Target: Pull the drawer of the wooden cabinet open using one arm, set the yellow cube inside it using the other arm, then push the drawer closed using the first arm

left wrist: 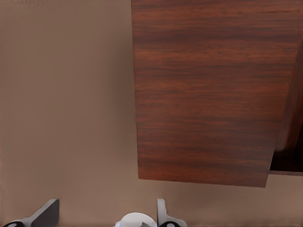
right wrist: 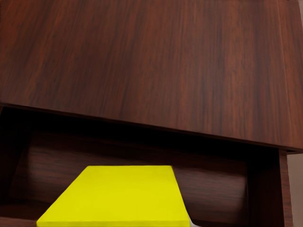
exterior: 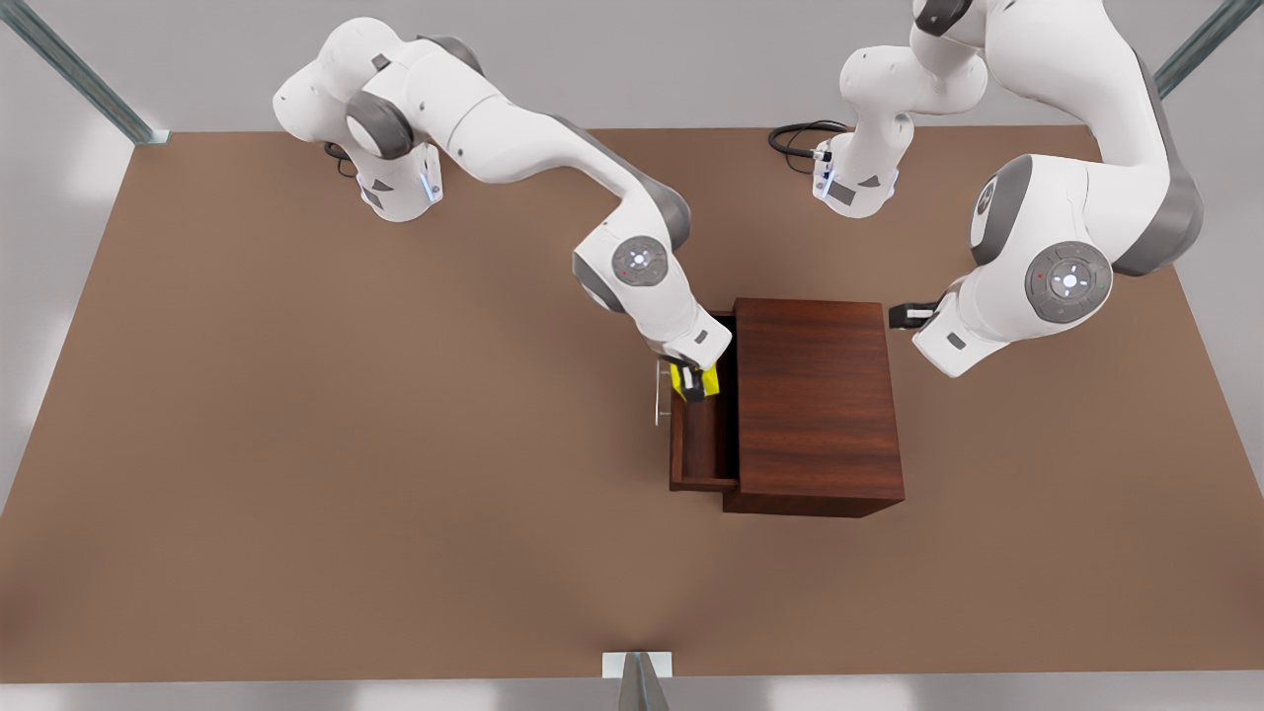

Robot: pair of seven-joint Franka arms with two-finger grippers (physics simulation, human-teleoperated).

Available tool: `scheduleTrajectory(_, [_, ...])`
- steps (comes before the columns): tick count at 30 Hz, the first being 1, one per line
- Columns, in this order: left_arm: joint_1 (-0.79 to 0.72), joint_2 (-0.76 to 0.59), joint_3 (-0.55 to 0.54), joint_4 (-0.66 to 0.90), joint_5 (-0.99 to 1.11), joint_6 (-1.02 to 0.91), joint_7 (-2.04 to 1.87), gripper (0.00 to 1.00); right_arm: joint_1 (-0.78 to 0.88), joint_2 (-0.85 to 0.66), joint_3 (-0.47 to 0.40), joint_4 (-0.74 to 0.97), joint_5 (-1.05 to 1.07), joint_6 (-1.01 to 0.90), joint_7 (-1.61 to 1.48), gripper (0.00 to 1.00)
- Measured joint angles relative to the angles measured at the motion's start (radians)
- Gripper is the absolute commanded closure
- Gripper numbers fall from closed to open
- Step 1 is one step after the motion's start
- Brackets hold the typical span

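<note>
- Wooden cabinet (exterior: pixel 815 400) stands on the brown table (exterior: pixel 296 444), right of centre in the front view, nearer the far edge than the near one.
- Drawer (exterior: pixel 699 449) is pulled out toward the front view's left; its silver bar handle (exterior: pixel 658 393) stands clear of the drawer front.
- Right gripper (exterior: pixel 693 383) hangs over the far end of the open drawer, fingers clamped on the yellow cube (exterior: pixel 683 378). In the right wrist view the cube (right wrist: pixel 118 195) sits above the drawer cavity, below the cabinet top (right wrist: pixel 156 61). Whether the cube touches the drawer floor cannot be told.
- Left gripper (exterior: pixel 908 315) waits just beside the cabinet's far back corner, on the front view's right, touching nothing. In the left wrist view its fingers (left wrist: pixel 45 213) stand wide apart over bare table, the cabinet (left wrist: pixel 208 90) ahead.
</note>
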State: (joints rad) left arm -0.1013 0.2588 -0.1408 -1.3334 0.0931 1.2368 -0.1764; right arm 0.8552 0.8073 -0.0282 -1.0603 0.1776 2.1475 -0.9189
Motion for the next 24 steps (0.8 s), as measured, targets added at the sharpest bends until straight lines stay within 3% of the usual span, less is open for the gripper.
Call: scheduleTrajectory(24, [-0.001, -0.001, -0.004, 0.0, 0.0, -0.01, 0.117, 0.0, 0.019, 0.038, 0.002, 0.018, -0.002, 0.046, -0.17, 0.72])
